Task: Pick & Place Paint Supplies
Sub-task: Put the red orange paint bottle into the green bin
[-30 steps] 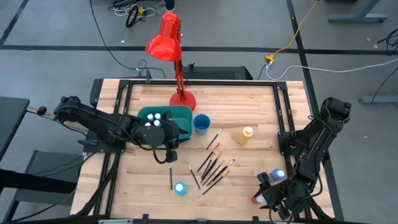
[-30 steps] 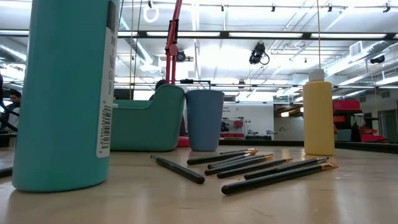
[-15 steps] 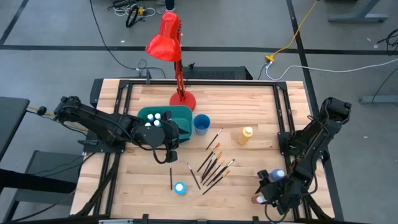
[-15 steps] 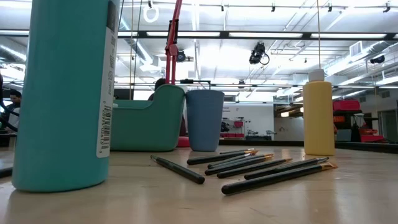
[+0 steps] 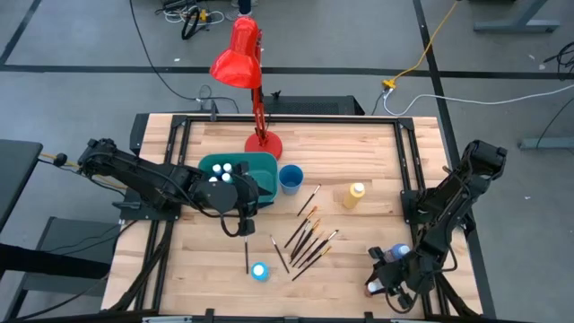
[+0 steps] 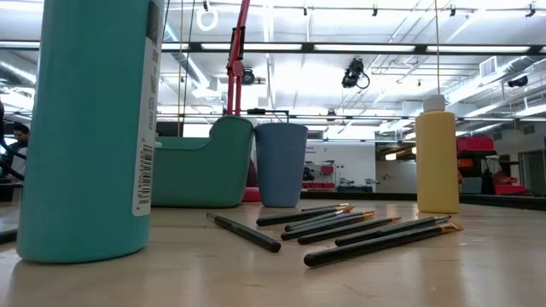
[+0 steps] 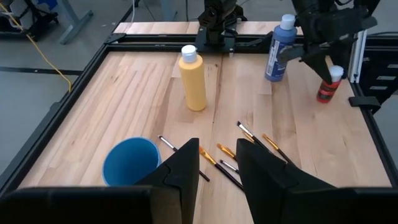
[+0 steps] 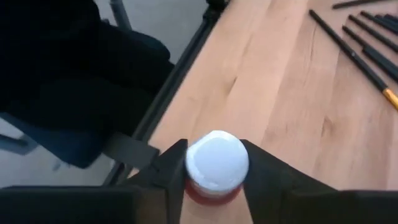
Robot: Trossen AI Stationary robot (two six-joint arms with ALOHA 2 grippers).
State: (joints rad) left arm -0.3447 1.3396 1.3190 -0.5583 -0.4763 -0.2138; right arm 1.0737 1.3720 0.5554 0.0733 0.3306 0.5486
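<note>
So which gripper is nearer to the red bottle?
The right gripper: its jaws stand on both sides of the red bottle, near the table's front right corner. The left gripper is far across the table, beside the teal bin.

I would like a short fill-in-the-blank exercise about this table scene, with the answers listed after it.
1. The right tool has its fingers on either side of a small red bottle with a ____ cap.
2. The tall bottle right of the brushes is ____.
3. The lamp behind the teal bin is ____.

Answers: white; yellow; red
</note>
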